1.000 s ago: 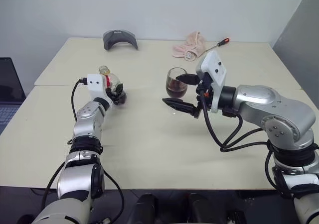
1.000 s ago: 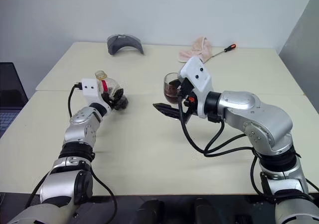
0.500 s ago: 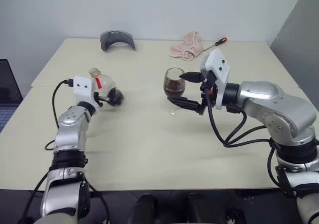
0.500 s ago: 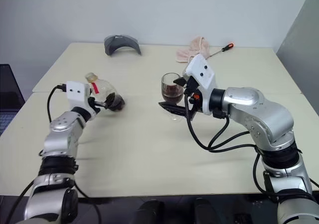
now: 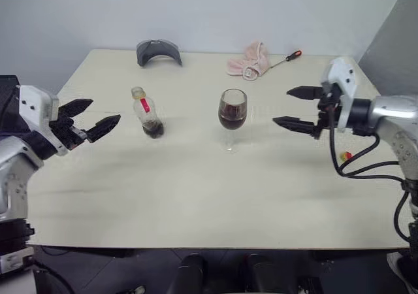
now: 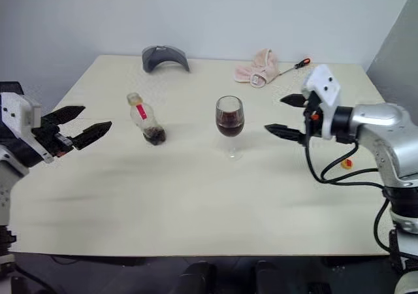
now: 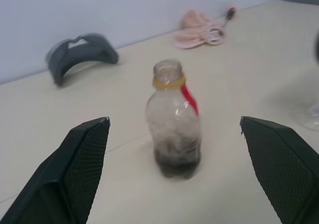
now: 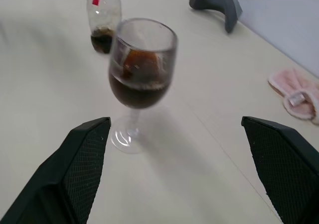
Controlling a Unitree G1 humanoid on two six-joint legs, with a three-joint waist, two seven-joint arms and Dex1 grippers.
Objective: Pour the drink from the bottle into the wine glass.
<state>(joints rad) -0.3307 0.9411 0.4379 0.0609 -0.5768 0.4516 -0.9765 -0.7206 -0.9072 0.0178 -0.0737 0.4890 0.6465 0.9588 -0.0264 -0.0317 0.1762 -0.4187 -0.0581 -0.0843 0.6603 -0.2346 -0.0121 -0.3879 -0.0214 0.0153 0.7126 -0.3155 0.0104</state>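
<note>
Bottle is standing upright on the bench, cap off, with just a little of the dark drink left in the bottom. Wine glass stands near it, on the robot's right side of the bottle, and its bowl is roughly half full of the same dark stuff. Nothing is touching either one.

Left hand hangs off to the left of the bottle with its fingers spread wide, holding nothing, clearly apart from the bottle. Right hand sits out to the right of the glass, fingers also spread wide and empty, pointing in toward the glass.

Along the far edge of the bench there's a grey curved thing, a pink cloth and a screwdriver with a red handle just beside the cloth.
</note>
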